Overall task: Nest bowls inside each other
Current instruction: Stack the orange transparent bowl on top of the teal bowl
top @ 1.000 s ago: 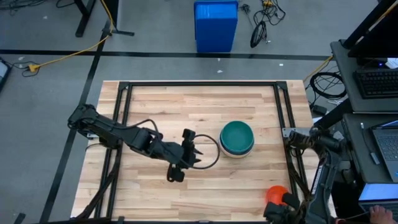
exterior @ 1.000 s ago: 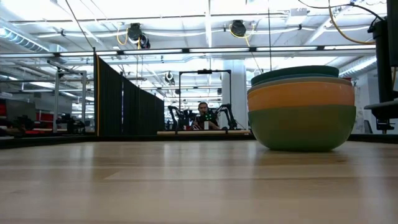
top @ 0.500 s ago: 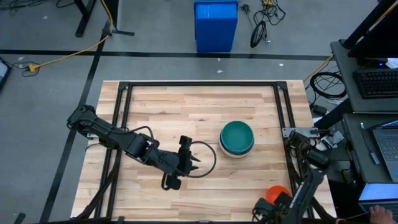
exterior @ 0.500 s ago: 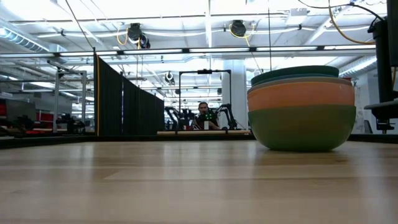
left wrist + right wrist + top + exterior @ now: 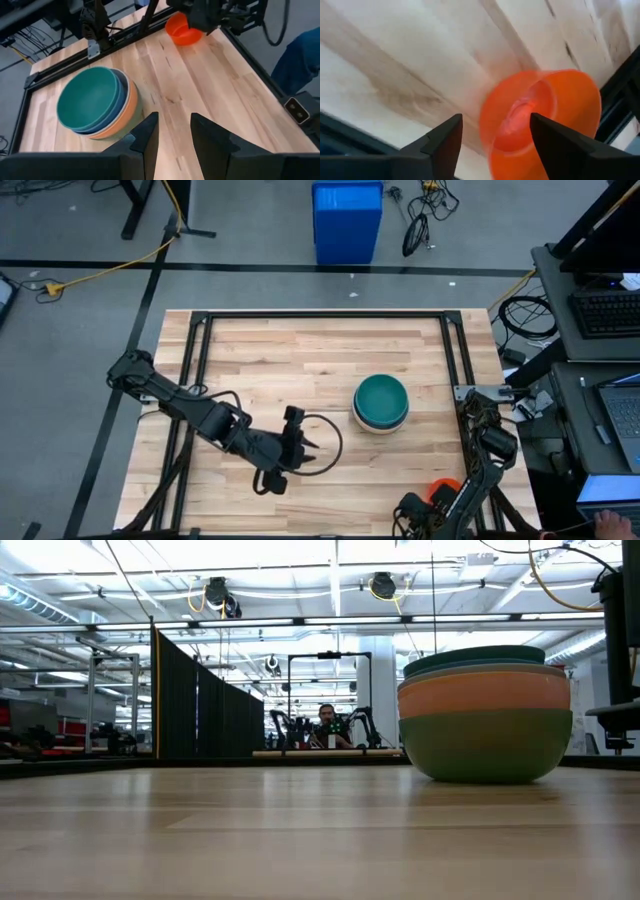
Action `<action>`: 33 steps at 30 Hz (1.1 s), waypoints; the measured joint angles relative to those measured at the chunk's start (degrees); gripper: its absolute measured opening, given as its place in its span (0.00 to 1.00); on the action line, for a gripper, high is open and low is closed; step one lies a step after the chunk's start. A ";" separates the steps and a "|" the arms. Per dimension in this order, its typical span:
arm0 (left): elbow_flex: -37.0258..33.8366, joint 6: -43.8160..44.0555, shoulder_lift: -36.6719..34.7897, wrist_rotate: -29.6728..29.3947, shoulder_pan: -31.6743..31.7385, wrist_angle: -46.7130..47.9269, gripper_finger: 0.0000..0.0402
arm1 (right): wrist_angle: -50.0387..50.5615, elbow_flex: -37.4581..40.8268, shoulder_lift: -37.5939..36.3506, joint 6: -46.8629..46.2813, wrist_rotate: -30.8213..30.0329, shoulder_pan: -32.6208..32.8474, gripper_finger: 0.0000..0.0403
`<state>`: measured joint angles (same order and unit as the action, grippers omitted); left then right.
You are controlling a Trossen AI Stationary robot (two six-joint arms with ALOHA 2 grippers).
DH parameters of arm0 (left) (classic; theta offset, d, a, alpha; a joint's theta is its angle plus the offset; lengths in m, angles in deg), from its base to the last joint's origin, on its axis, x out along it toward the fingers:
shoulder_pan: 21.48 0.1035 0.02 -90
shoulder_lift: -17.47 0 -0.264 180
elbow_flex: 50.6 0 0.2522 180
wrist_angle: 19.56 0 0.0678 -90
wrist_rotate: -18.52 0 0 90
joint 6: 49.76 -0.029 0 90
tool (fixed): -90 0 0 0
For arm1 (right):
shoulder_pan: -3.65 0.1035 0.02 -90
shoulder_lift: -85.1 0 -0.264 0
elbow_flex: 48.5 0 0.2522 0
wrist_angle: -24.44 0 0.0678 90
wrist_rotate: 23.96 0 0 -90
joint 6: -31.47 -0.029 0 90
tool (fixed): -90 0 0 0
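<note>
Butcher-block table [image 5: 300, 360] amid grey floor [image 5: 90, 330], blue bin [image 5: 347, 222].

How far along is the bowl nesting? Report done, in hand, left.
Done: a stack of nested bowls stands right of the table's middle, teal on top, with blue, orange and green layers below it. In hand: the right gripper, jaws open, is at the red-orange bowl by the table's near right corner, not gripping it. The left gripper waits empty over the table, open. Left: that bowl must go into the stack.
</note>
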<state>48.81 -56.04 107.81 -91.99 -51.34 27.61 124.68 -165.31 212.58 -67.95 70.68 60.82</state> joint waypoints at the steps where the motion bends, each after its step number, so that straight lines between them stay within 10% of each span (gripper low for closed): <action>1: 0.00 0.01 0.00 -0.02 -0.21 -0.01 0.26 | -0.45 0.67 0.00 -0.50 0.21 0.01 0.53; 11: 0.00 0.04 0.00 -1.43 -2.74 -0.50 0.26 | -6.87 5.38 0.00 0.97 1.35 -0.22 0.39; 21: 0.00 1.20 0.00 -1.61 -4.31 -1.36 0.26 | -6.98 5.32 -0.71 8.96 1.27 -3.10 0.02; 33: 0.00 7.56 0.00 -2.34 -4.57 2.82 0.26 | -6.20 4.12 -8.25 20.28 -8.55 -10.43 0.00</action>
<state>48.81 -48.48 107.81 -94.33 -55.91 30.42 118.47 -161.20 204.32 -47.67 62.13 50.38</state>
